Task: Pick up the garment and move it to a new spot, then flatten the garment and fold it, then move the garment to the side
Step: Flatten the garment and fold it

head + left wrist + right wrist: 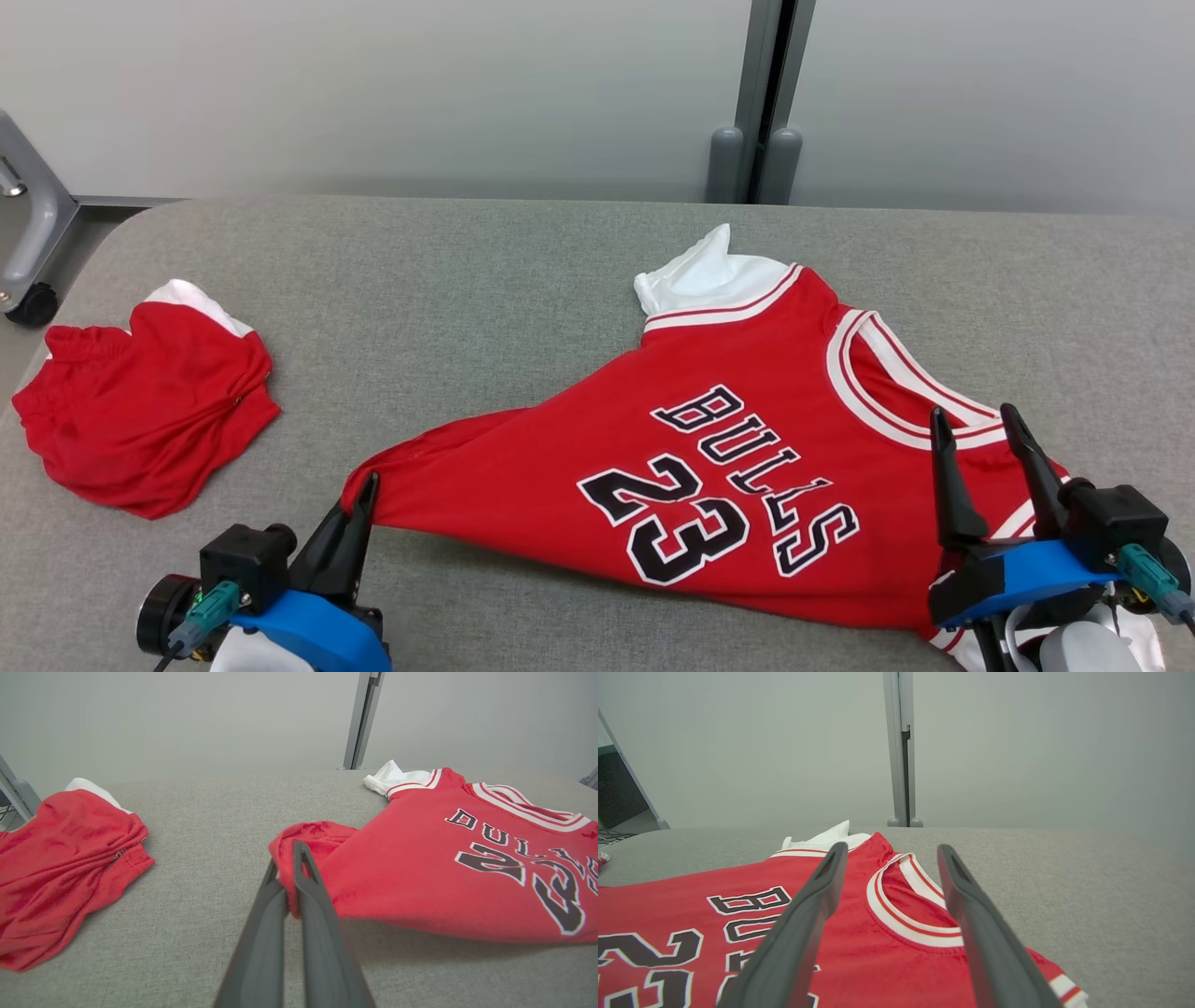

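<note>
**Operator:** Report claw status and garment location.

**Technician:** The left claw [371, 485] is clamped on the hem corner of the red jersey [747, 439], lower left of the head view. The right claw [974, 415] stands wide and empty over the neckline, lower right. The jersey lies on the grey tabletop [467, 280], centre to lower right. Red shorts [140, 420] lie well apart at far left.

**Operator:** Procedure for this step?

**Technician:** Judged step: flattening. Seat the right claw on the shoulder edge before pulling. Tension evenly, keep the cloth low, and smooth the bunched corner.

**Operator:** Legible markings?

**Technician:** "BULLS" and "23", black with white outline.
</note>
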{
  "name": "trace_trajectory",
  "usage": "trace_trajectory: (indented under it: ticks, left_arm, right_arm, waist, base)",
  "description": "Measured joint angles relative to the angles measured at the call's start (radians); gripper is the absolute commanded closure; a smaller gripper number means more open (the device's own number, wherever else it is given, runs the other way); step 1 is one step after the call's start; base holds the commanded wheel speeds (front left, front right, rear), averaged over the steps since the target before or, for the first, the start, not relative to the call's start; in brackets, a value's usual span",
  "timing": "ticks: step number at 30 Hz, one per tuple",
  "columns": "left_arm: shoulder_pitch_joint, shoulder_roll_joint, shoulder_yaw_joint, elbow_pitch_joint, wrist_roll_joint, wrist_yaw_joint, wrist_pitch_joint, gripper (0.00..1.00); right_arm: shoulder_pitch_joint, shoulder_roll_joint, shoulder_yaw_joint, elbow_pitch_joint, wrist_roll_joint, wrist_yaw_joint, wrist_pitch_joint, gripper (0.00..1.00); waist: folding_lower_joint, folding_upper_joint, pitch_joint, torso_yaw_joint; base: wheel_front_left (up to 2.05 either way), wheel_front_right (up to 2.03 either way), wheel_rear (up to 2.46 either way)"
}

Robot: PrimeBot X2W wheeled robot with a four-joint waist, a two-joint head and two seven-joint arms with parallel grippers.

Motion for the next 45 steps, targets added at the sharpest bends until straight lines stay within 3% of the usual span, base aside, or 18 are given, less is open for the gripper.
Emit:
trace_trajectory:
  ticks: [9, 18, 32, 45]
  left_arm:
    - [0.043, 0.022, -0.004, -0.102, -0.006, 0.039, 0.024, 1.0]
    - [-0.027, 0.022, -0.01, -0.128, 0.018, 0.026, 0.038, 1.0]
    - [-0.406, 0.046, -0.015, -0.071, 0.126, -0.095, 0.115, 1.0]
    - [-0.69, 0.109, 0.006, 0.1, 0.167, -0.184, 0.188, 1.0]
  right_arm:
    - [-0.002, 0.0, 0.013, 0.017, 0.005, 0.0, -0.001, 0.0]
    - [-0.012, 0.0, 0.006, 0.016, 0.004, 0.0, -0.002, 0.0]
    - [-0.073, 0.0, -0.008, -0.016, 0.011, 0.0, -0.002, 0.0]
    - [-0.105, 0.0, -0.032, -0.056, 0.063, 0.0, -0.002, 0.0]
  waist:
    - [0.0, 0.0, 0.0, -0.019]
    - [0.0, 0.0, 0.02, -0.074]
    - [0.0003, 0.0, 0.146, -0.216]
    - [0.0003, 0.0, 0.285, -0.376]
  base:
    - [0.0, 0.0, 0.0]
    - [0.0, 0.0, 0.0]
    - [0.0, 0.0, 0.0]
    - [0.0, 0.0, 0.0]
